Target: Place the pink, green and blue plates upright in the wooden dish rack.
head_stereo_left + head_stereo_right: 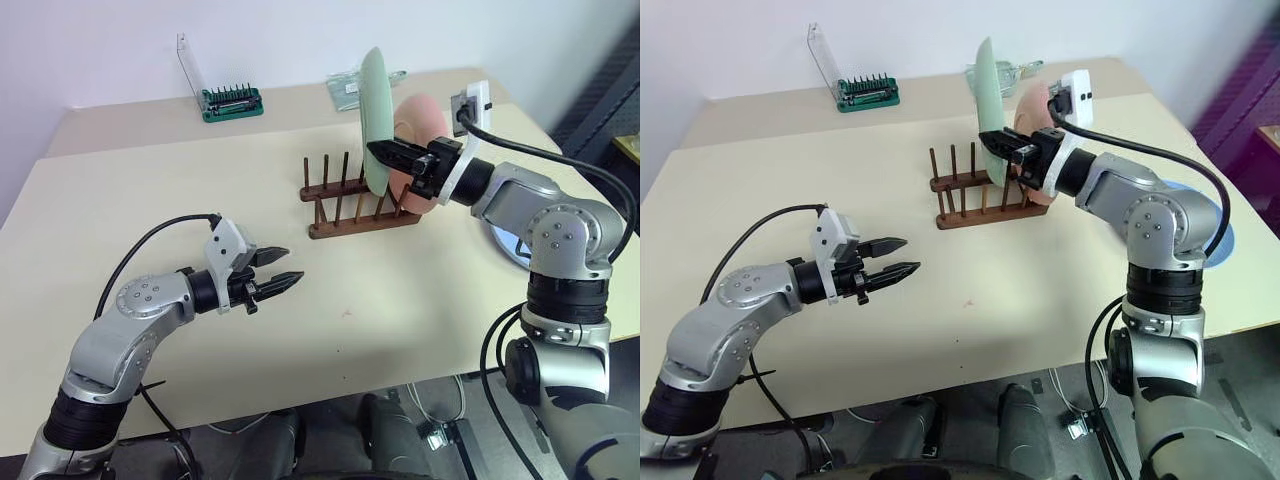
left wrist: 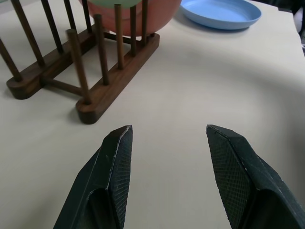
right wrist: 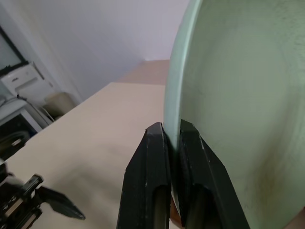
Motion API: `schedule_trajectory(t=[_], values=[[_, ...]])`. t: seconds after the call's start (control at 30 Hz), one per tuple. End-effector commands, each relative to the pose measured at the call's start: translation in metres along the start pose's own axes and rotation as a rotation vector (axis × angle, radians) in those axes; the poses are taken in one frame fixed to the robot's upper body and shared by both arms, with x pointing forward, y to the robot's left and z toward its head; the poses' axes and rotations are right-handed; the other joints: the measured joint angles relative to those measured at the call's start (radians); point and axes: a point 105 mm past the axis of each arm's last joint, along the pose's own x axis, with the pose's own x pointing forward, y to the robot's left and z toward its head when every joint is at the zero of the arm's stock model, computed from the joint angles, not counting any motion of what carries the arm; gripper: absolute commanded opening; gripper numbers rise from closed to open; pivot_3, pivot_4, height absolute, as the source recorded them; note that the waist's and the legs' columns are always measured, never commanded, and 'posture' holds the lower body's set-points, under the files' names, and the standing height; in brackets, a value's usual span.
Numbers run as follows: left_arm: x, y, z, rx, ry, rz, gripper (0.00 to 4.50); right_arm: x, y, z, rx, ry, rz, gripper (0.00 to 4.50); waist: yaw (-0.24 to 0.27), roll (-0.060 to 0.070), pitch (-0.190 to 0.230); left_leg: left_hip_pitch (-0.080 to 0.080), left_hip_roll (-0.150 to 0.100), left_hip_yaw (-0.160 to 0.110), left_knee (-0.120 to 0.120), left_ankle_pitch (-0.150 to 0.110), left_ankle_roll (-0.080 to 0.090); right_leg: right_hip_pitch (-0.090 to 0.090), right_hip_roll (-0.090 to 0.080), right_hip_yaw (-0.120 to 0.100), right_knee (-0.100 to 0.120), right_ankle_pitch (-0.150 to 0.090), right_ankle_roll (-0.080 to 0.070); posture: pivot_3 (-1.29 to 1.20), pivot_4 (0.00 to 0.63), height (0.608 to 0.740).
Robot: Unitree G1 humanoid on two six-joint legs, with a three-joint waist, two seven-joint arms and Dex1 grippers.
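The wooden dish rack (image 1: 350, 226) stands on the table, right of the middle. The pink plate (image 1: 426, 120) stands upright at the rack's right end. My right gripper (image 1: 374, 151) is shut on the rim of the green plate (image 1: 375, 105) and holds it upright over the rack, just left of the pink plate. In the right wrist view both fingers (image 3: 152, 157) clamp the green rim. The blue plate (image 1: 1222, 226) lies flat on the table, partly hidden behind my right arm. My left gripper (image 1: 284, 268) is open and empty above the table, in front and left of the rack.
A green screwdriver-bit case (image 1: 232, 101) with a raised clear lid sits at the back of the table. A clear plastic packet (image 1: 345, 90) lies behind the rack. Bare table stretches between my left gripper and the rack (image 2: 119, 71).
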Motion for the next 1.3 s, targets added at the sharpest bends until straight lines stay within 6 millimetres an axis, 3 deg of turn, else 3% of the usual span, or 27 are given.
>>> schedule_trajectory(t=[0.03, 0.33, 0.47, 0.9, 1.07, 1.17, 1.3], values=[[-0.002, -0.004, 0.010, 0.030, -0.030, 0.001, 2.49, 0.001, 0.006, 0.007, -0.041, 0.004, 0.039, 0.00, -0.001, 0.000, 0.000, 0.000, 0.000, 0.000, 0.000, 0.000, 0.000, 0.000, 0.000, 0.000, 0.000, 0.000, 0.000, 0.00, 0.150, 0.740], [0.000, -0.005, 0.011, 0.020, -0.034, -0.005, 2.49, -0.007, 0.027, 0.031, -0.200, -0.016, 0.119, 0.00, 0.000, 0.000, 0.000, 0.000, 0.000, 0.000, 0.000, 0.000, 0.000, -0.001, 0.000, 0.000, 0.000, 0.000, 0.000, 0.00, 0.150, 0.740], [0.002, -0.005, 0.012, 0.020, -0.036, -0.014, 2.49, -0.007, 0.030, 0.034, -0.221, -0.011, 0.146, 0.00, 0.001, 0.000, 0.000, 0.000, 0.000, 0.000, 0.000, 0.000, 0.000, 0.000, 0.000, 0.000, 0.000, 0.000, 0.000, 0.00, 0.150, 0.740], [0.004, -0.003, 0.014, 0.025, -0.042, -0.018, 2.49, 0.000, -0.004, 0.012, -0.174, 0.111, 0.279, 0.00, 0.000, 0.000, 0.000, 0.000, 0.000, 0.000, 0.000, 0.000, 0.000, 0.000, 0.000, 0.000, -0.001, 0.000, 0.000, 0.00, 0.150, 0.740], [0.003, -0.003, 0.013, 0.027, -0.039, -0.014, 2.49, -0.005, -0.011, 0.015, -0.117, 0.124, 0.367, 0.00, -0.001, 0.000, 0.000, 0.000, 0.000, 0.000, 0.000, 0.000, 0.000, 0.000, 0.000, 0.000, -0.001, 0.000, 0.000, 0.00, 0.150, 0.740], [0.004, -0.004, 0.013, 0.028, -0.040, -0.013, 2.49, 0.001, -0.022, 0.022, -0.046, 0.107, 0.328, 0.00, -0.002, 0.000, 0.000, -0.001, 0.000, 0.000, 0.000, 0.000, 0.000, -0.001, 0.000, 0.000, 0.000, 0.000, 0.000, 0.00, 0.150, 0.740], [0.003, -0.004, 0.013, 0.031, -0.042, -0.007, 2.55, 0.005, -0.031, 0.025, -0.027, 0.093, 0.269, 1.39, -0.001, 0.000, 0.000, -0.001, 0.000, 0.000, -0.001, 0.000, 0.000, -0.001, 0.000, 0.000, -0.001, 0.000, 0.000, 0.00, 0.150, 0.740]])
